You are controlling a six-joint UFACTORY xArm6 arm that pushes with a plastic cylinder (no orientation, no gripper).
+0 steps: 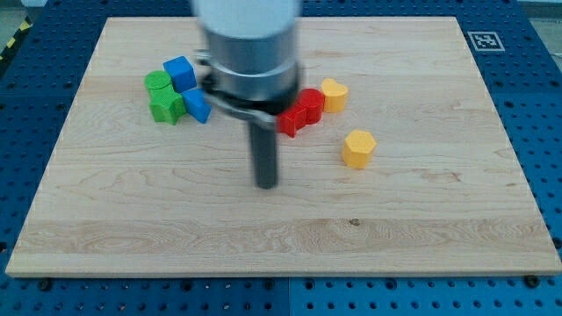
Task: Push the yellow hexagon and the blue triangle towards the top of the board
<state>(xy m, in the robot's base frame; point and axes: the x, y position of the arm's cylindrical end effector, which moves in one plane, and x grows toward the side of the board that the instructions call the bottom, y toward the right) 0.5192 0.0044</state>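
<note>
Judging our yellow hexagon (358,148) light, rigid and slippery, we would push its lower face; my tip (266,184), pincerless, sits apart, lower-left.

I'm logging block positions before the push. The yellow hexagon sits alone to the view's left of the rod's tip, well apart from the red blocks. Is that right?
Not quite. The camera view shows the yellow hexagon to the view's right of my tip, not its left. It does sit alone, apart from the red blocks.
</note>
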